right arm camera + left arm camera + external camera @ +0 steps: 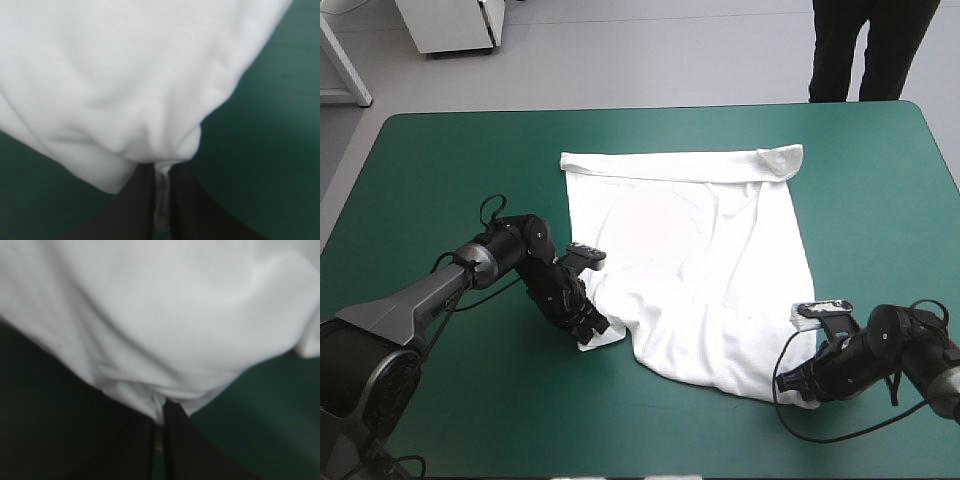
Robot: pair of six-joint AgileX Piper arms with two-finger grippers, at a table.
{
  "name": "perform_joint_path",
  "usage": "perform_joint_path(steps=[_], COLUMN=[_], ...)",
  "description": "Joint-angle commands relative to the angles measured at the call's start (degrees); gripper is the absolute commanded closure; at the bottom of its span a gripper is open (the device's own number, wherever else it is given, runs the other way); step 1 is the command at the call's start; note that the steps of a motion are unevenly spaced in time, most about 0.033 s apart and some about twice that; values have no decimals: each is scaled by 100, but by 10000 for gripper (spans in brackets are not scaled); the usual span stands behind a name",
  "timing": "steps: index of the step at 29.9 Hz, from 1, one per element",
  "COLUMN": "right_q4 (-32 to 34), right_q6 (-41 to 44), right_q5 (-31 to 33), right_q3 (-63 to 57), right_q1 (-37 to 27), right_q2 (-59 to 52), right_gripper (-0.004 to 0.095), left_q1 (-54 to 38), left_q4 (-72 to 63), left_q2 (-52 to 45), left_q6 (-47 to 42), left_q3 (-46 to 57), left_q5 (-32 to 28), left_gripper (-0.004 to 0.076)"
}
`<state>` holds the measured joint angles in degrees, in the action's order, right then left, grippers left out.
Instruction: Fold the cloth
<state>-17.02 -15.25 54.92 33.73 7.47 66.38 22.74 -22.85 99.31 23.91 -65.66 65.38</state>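
Observation:
The white T-shirt (690, 260) lies spread on the teal-green table, its far edge folded over toward the back. My left gripper (592, 332) is low at the shirt's near-left corner, shut on the T-shirt. In the left wrist view its black fingers (182, 440) meet with white cloth (160, 315) pinched at the tips. My right gripper (807, 385) sits at the shirt's near-right corner, shut on the T-shirt. The right wrist view shows a fold of cloth (125, 85) squeezed between the fingers (135, 205).
Bare teal-green cover (450, 170) surrounds the shirt on the left, right and near sides. The table's near edge runs close behind both grippers.

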Motion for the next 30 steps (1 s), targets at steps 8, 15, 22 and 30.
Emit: perform_joint_path(steps=[8, 15, 22, 30], right_q4=[315, 656, 788, 395], right_q6=[428, 722, 867, 914], right_q5=[1158, 1482, 1470, 1311], right_q3=[2710, 4919, 7201, 9053], right_q1=[10, 10, 10, 10], right_q2=[-783, -1071, -1146, -1167], right_gripper=[917, 917, 917, 917], left_q1=[47, 47, 47, 47], left_q4=[44, 416, 549, 287], left_q2=[-1812, -3519, -4409, -4420], left_q6=[-591, -1085, -1214, -1495], left_q3=[-1338, -2367, -4211, -6248], left_q5=[851, 851, 842, 842], left_gripper=[733, 733, 733, 733])
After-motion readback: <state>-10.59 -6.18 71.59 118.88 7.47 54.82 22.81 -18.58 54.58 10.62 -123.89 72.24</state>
